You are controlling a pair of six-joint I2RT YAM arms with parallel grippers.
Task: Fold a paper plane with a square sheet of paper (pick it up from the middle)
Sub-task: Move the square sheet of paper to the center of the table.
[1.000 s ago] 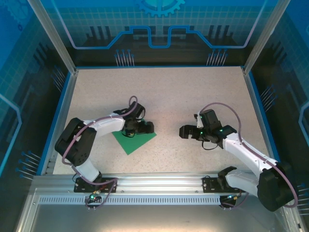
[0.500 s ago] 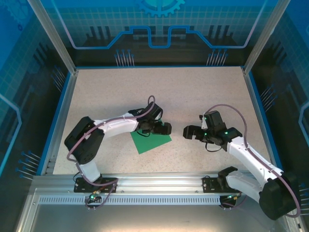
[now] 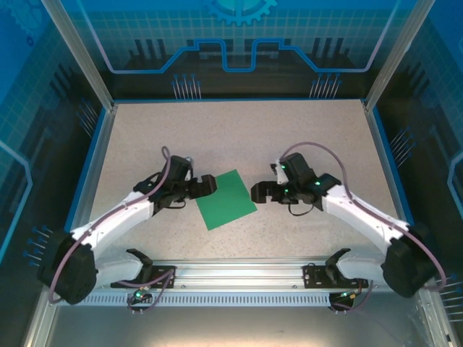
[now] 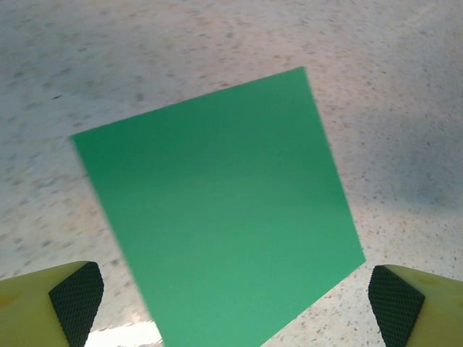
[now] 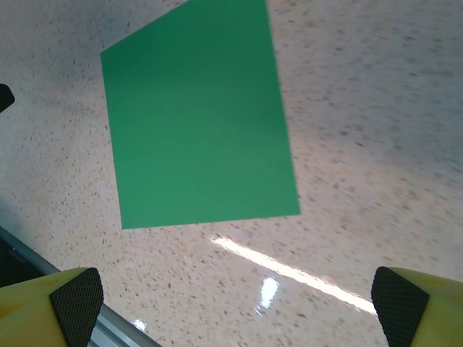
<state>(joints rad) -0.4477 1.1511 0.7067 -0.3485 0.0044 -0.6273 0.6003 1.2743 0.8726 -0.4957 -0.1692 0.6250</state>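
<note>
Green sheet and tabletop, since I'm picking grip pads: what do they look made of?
The square sheet of paper looks like thin matte paper or light card: uniform green, flat, crisp edges, no glare. The table looks like hard speckled beige laminate or stone-look composite, semi-glossy: the right wrist view shows light streaks reflected on it.

Sheet (image 3: 226, 199) flat on table (image 3: 289, 137)
Left gripper (image 3: 206, 186) at its 10 o'clock, right gripper (image 3: 258, 194) at its 3 o'clock.
</note>
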